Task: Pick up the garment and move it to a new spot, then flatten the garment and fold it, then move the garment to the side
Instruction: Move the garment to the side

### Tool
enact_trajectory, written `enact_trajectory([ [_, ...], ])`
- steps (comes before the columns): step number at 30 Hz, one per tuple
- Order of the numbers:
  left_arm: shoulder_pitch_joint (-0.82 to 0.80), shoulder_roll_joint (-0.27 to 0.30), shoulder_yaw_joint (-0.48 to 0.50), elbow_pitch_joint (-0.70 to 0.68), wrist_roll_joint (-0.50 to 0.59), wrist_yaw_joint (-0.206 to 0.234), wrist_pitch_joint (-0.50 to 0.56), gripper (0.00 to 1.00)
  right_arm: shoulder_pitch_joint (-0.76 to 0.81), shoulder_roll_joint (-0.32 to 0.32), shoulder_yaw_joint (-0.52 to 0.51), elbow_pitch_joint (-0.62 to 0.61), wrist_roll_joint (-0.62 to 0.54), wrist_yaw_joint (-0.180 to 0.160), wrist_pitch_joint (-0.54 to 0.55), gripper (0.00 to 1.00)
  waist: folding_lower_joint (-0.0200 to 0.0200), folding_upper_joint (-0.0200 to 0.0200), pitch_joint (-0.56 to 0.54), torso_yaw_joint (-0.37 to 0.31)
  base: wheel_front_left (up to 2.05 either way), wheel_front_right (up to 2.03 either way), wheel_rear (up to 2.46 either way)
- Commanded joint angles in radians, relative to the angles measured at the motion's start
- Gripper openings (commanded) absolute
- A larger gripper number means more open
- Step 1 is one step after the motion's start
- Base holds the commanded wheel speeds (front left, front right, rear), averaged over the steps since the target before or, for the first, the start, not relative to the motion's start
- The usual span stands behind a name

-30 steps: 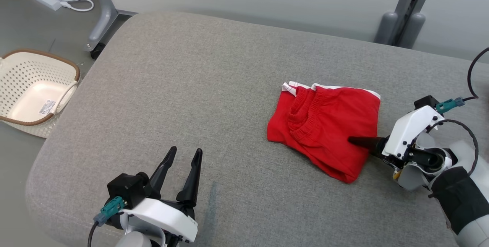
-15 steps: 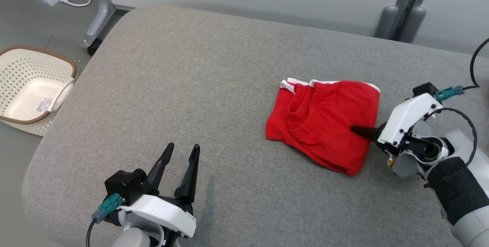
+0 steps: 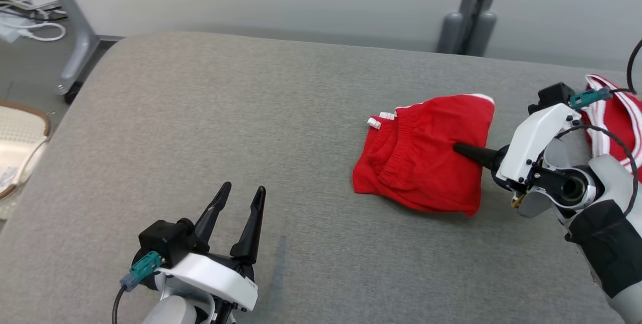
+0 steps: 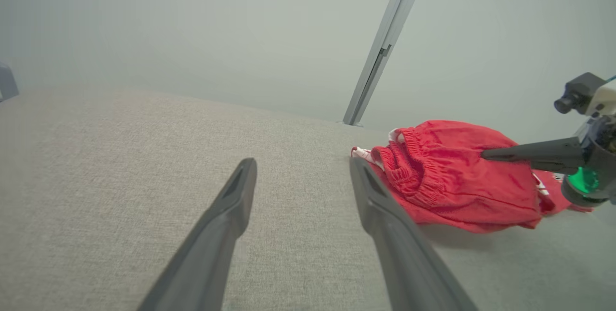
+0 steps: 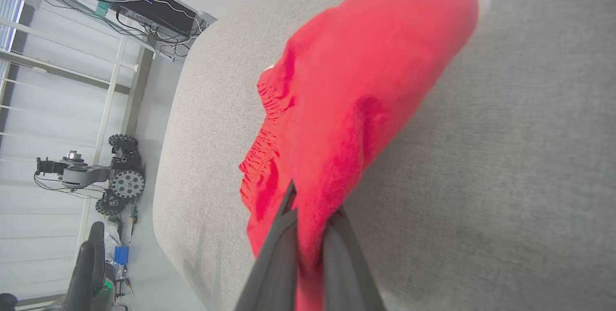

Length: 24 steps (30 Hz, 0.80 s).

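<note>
While pinching a raised fold of the red garment point(image 3: 421, 173) in the tightly shut right gripper point(image 3: 457, 148), holds the left gripper point(image 3: 244, 188) spread wide and empty over the grey cushion point(image 3: 241, 113). Shows the garment bunched right of centre, elastic waistband point(image 3: 396, 148) facing left, near a red-and-white cloth point(image 3: 619, 113).

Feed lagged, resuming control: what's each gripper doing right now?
Left gripper: open, holding nothing.
Right gripper: shut on the red shorts.
</note>
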Motion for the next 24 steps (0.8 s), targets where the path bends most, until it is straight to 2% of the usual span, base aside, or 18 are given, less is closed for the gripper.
enact_trajectory([
  [1,-0.015,0.006,-0.001,-0.005,0.004,-0.002,0.001,1.0,-0.005,-0.014,0.009,-0.012,-0.004,0.002,0.008,0.0,0.0,-0.0001,0.006,-0.035,0.0,0.0,0.0],
  [13,-0.074,0.01,-0.039,-0.023,0.023,-0.012,0.023,1.0,-0.114,-0.126,0.094,-0.162,-0.035,0.002,0.055,0.0,0.0,-0.0001,0.103,-0.186,0.0,0.0,0.0],
  [24,-0.14,0.037,-0.049,-0.039,0.04,-0.019,0.042,1.0,-0.262,-0.23,0.158,-0.206,-0.063,0.003,0.062,0.0,0.0,-0.0001,0.235,-0.213,0.0,0.0,0.0],
])
